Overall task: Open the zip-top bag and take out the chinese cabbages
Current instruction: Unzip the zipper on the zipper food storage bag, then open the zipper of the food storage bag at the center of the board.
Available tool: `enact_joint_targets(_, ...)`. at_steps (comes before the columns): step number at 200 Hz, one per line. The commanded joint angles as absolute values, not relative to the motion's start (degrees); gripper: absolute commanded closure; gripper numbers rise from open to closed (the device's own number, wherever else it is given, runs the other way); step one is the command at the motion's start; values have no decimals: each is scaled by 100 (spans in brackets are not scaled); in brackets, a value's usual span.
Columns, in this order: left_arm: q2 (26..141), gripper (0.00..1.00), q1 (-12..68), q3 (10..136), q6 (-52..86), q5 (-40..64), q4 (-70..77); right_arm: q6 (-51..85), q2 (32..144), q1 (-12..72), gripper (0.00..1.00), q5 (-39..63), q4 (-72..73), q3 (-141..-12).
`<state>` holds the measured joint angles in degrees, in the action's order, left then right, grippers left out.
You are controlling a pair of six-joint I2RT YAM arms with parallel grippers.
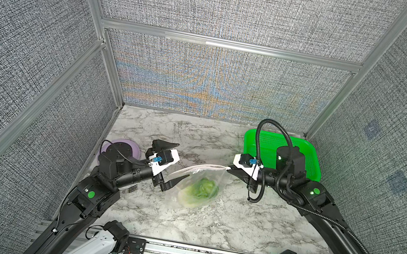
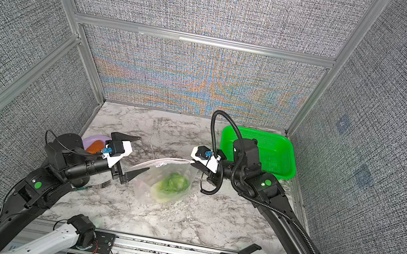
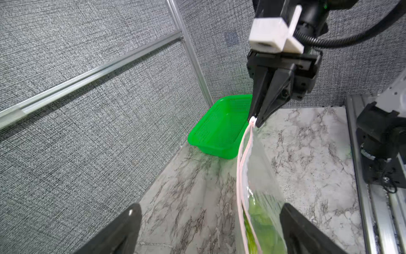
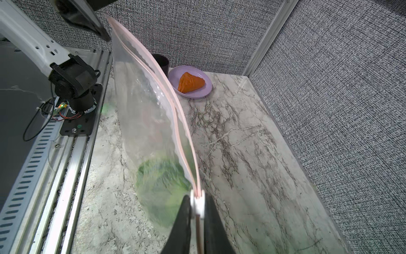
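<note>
Marbled table [image 1: 234, 232], clear plastic zip-top bag [image 1: 199, 177] lifted by one corner.
Right gripper [image 1: 229, 168] clamps the zip end; left gripper [image 1: 183, 160] gapes wide around the free end; leafy green cabbage [image 1: 202, 188] weighs it down.

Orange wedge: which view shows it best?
Right wrist view: the orange wedge lies exposed on the purple plate. The top right view shows part of it beside the left arm, the top left view none; the left wrist view misses it.

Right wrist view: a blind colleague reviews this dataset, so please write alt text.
The right gripper pinches one end of the pink zip edge of a clear zip-top bag with a green cabbage inside. Beyond it, a purple plate holding an orange wedge sits on the marble table.
</note>
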<state>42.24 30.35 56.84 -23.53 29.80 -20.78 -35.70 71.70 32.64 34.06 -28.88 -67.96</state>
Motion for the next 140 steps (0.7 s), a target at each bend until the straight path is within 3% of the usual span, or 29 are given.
enact_joint_targets(1, 4393, 0, 3032, 5872, -2298, 3357, -2381, -3579, 7229, 3312, 100, 3351, -2718, -6871)
enact_joint_targets(45, 4660, 2, 3033, 5965, -2215, 3875, -2526, -3551, 7304, 3362, 100, 3287, -2698, -6911)
enact_joint_targets(95, 5102, 31, 3049, 6231, -2316, 4041, -2909, -3524, 7348, 3451, 100, 3327, -2619, -6919)
enact_joint_targets(140, 5443, 33, 3097, 6331, -2407, 3929, -3067, -3482, 7365, 3538, 100, 3360, -2604, -6908)
